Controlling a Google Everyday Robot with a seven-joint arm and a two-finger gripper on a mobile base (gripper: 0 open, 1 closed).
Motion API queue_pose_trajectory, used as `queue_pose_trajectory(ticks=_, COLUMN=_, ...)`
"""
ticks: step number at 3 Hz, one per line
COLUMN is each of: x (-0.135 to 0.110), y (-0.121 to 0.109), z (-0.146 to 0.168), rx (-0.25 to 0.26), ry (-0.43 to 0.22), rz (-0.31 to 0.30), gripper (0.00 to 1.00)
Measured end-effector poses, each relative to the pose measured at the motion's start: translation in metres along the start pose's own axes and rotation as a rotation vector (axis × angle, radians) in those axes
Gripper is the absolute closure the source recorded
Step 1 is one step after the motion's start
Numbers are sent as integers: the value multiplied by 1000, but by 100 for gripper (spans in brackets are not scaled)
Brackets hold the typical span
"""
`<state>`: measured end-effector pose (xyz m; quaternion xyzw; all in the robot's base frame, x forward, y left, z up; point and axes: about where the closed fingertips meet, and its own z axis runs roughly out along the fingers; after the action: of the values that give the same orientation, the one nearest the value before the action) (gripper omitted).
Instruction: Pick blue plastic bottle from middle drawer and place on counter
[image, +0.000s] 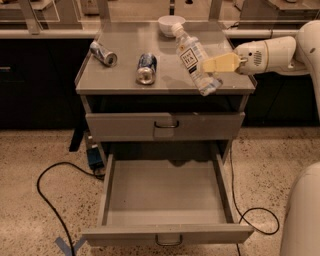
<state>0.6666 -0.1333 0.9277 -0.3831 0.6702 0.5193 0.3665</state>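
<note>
The robot's tan-fingered hand (214, 65) grasps the small clear plastic bottle (191, 56) around its lower body, white cap tilted up-left of the hand, with the flat grey metal surface (125, 55) beneath. The bottle is probably light, thin-walled and slippery, so a gentle mid-body hold suits.

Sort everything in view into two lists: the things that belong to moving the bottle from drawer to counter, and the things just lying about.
Job in hand:
blue plastic bottle, tilted, at the counter's right side
gripper, shut on the bottle
middle drawer, open, nothing in it
counter

Lying about:
left can and right can, on their sides
white bowl
floor cable
</note>
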Motion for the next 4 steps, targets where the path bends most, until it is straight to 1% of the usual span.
queue_pose_trajectory(ticks=1, x=0, y=0, z=0, rx=0, ry=0, rz=0, gripper=100)
queue_pose_trajectory(ticks=2, x=-3, y=-5, z=0, rx=35, ry=4, rz=34, gripper=100)
queue_pose_trajectory(ticks=3, x=-3, y=-18, z=-15, rx=143, ry=-2, rz=140, gripper=100)
queue_pose_trajectory(ticks=4, x=0, y=-36, z=-26, rx=224, ry=-29, rz=242, gripper=100)
